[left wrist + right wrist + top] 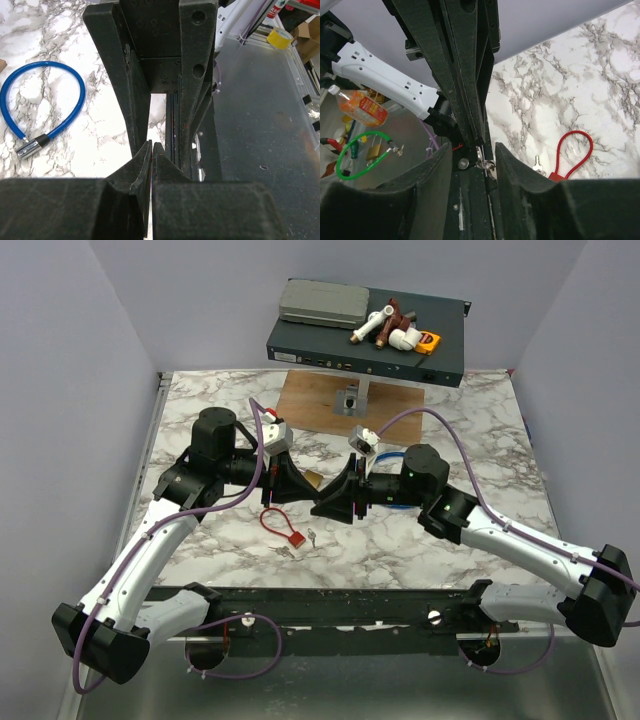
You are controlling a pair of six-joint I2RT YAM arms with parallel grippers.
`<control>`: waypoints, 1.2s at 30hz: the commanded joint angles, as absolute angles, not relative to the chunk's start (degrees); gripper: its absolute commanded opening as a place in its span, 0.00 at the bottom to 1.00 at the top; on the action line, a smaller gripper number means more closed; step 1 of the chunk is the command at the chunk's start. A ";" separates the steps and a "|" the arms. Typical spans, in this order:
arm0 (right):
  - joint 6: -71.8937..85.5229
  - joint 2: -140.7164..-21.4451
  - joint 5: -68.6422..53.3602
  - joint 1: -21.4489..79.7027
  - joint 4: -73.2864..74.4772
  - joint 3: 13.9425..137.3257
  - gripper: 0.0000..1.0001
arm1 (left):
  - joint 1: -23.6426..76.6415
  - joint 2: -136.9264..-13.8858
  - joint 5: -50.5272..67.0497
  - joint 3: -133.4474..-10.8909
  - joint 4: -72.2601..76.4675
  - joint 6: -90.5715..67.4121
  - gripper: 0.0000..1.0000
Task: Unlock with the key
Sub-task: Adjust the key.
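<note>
The marble bench (430,550) reads fine, it's the middle that's a mess. Both arms meet nose to nose above it, and from overhead their black fingers cover nearly everything between them except a tan sliver (313,480) I can't identify.

The left gripper (151,150) has its fingers pressed together. In the right wrist view they're pinching a small silver key (481,161) with a ring on it. The right gripper (473,150) has its fingers apart, one on each side of that key and not touching it.

A blue cable lock (42,107) lies looped on the bench beyond the left gripper. A red cable lock (280,525) lies nearer the bases, with loose keys (310,536) beside it.

The key is tiny and half buried. Its long axis seems to run in line with the left fingers, toward the right gripper, but I can't tell which end is the blade.
</note>
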State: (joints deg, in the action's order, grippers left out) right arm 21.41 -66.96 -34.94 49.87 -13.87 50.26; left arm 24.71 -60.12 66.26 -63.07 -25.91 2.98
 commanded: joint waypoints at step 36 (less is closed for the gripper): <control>26.84 -64.19 -44.00 43.82 -10.66 50.61 0.01 | 23.24 -58.45 64.26 -66.38 -28.44 4.75 0.84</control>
